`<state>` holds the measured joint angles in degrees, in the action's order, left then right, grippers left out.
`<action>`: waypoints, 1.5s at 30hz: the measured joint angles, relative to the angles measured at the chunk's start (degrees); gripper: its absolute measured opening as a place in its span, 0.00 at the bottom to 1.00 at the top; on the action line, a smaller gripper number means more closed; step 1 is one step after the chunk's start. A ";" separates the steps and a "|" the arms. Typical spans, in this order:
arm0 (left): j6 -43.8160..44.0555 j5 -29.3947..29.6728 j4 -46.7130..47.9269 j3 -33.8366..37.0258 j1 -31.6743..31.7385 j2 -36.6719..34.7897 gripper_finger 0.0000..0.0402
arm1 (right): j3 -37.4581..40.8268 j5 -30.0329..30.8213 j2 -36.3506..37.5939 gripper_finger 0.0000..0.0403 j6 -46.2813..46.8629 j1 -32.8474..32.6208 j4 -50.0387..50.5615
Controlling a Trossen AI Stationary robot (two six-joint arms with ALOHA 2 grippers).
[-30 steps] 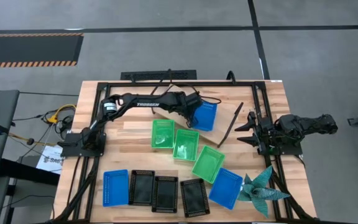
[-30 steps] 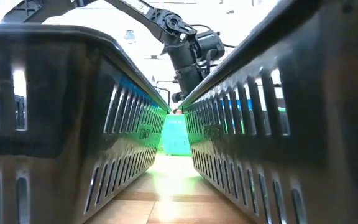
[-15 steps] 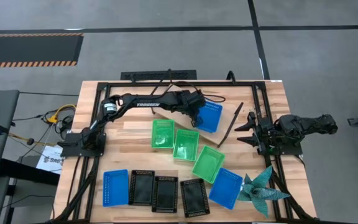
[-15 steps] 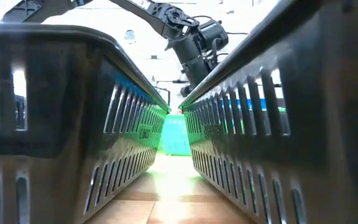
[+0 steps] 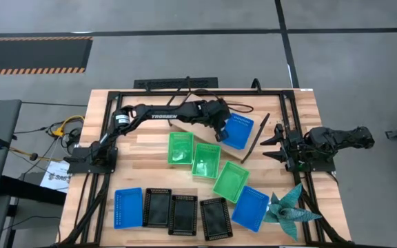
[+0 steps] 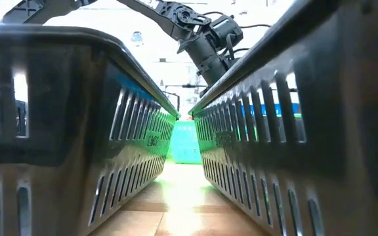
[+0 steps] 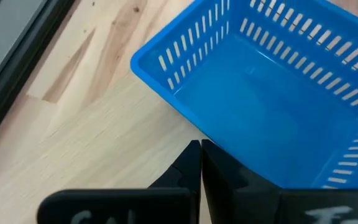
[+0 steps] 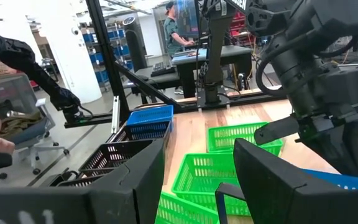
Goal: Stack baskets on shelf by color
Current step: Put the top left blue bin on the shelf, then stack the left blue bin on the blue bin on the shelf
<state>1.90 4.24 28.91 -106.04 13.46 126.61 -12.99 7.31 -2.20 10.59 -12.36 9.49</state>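
My left gripper [image 5: 220, 128] reaches over the light wooden shelf [image 5: 198, 132], which lies slanted on the table's far middle, and is shut on a blue basket [image 5: 238, 131]. The shelf's black wire end frame [image 5: 255, 138] stands just right of that basket. Three green baskets [image 5: 206, 160] sit in a diagonal row at the centre. Three black baskets [image 5: 182, 213] line the near edge, with blue baskets at their left [image 5: 128, 207] and right [image 5: 250, 207]. My right gripper [image 5: 279, 143] waits open at the table's right side. My left gripper pinches the blue basket by the rim of one side wall [image 7: 185, 127] between its two shut fingers [image 7: 191, 163]. The fingers come slanting down from the table's left. The basket sits open side up over the shelf board [image 7: 98, 155]; whether it rests on it I cannot tell.
A teal spiky star [image 5: 288, 210] lies at the near right corner. In the low view, two black baskets [image 6: 77, 118] [image 6: 294, 124] fill both sides, with a green one [image 6: 186, 141] between them. The right wrist view shows a person [image 8: 178, 28] beyond the table.
My left gripper has carried the blue basket toward the table's right along the shelf, close to the wire end frame, and its wrist has tipped a little. The basket has turned slightly with it. The right arm has kept still.
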 joint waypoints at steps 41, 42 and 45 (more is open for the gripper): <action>32.98 12.74 52.93 21.93 -42.62 -32.84 0.73 | 0.00 -0.09 0.02 0.53 -0.57 0.02 5.05; 33.58 11.23 50.48 25.42 -42.98 -35.14 0.73 | 0.00 -0.09 0.02 0.53 -0.60 0.02 5.03; 35.53 7.06 43.87 35.62 -44.41 -40.68 0.74 | 0.00 -0.09 0.02 0.53 -0.99 0.02 5.00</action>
<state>37.43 11.30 72.78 -70.42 -30.96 85.92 -12.99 7.22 -2.17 9.60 -12.34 14.49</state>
